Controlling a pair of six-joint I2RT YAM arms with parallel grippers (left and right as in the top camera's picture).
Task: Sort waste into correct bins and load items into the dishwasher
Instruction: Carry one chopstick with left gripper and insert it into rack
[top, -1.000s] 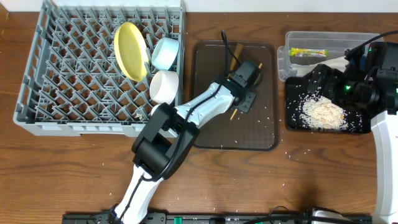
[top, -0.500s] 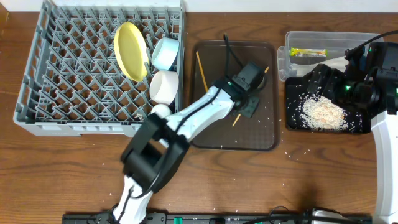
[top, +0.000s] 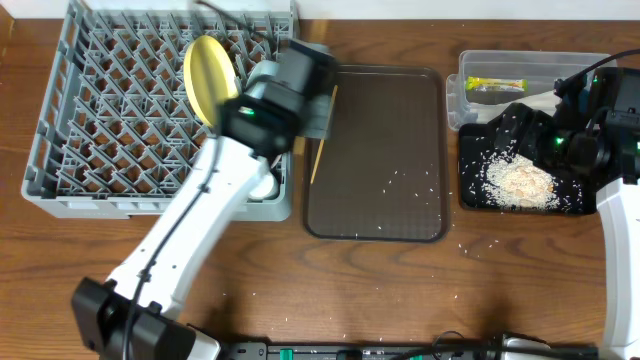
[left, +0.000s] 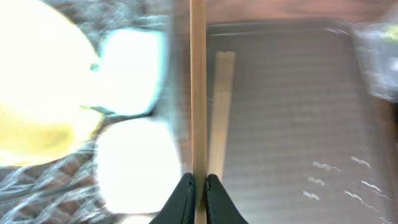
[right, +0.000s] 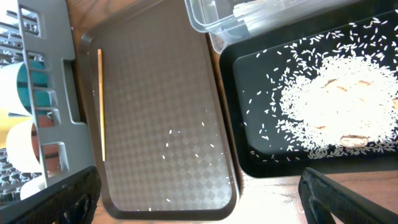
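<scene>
My left gripper (left: 198, 177) is shut on one wooden chopstick (left: 198, 87), which points straight ahead. It hangs at the grey dish rack's (top: 100, 130) right edge, by the brown serving tray (top: 380, 150). A second chopstick (right: 101, 106) lies along that tray's left side. The yellow plate (top: 205, 75) stands upright in the rack, with the light blue bowl (left: 127, 71) and white bowl (left: 137, 162) beside it. My right gripper (right: 199, 202) stands open above the black tray (top: 470, 195), which holds rice scraps (top: 520, 182). The clear tub (top: 465, 75) holds the green-yellow wrapper (top: 495, 84).
Loose rice grains (right: 186, 140) dot the brown tray and the wooden table (top: 400, 290) around it. The left arm (top: 200, 210) stretches diagonally from the front edge up over the rack's right corner. The right arm (top: 615, 150) stands at the far right.
The left arm has swung from the middle of the brown tray up and left to the rack's right edge, carrying a chopstick. The other chopstick now lies by the tray's left rim. The right arm has not moved.
</scene>
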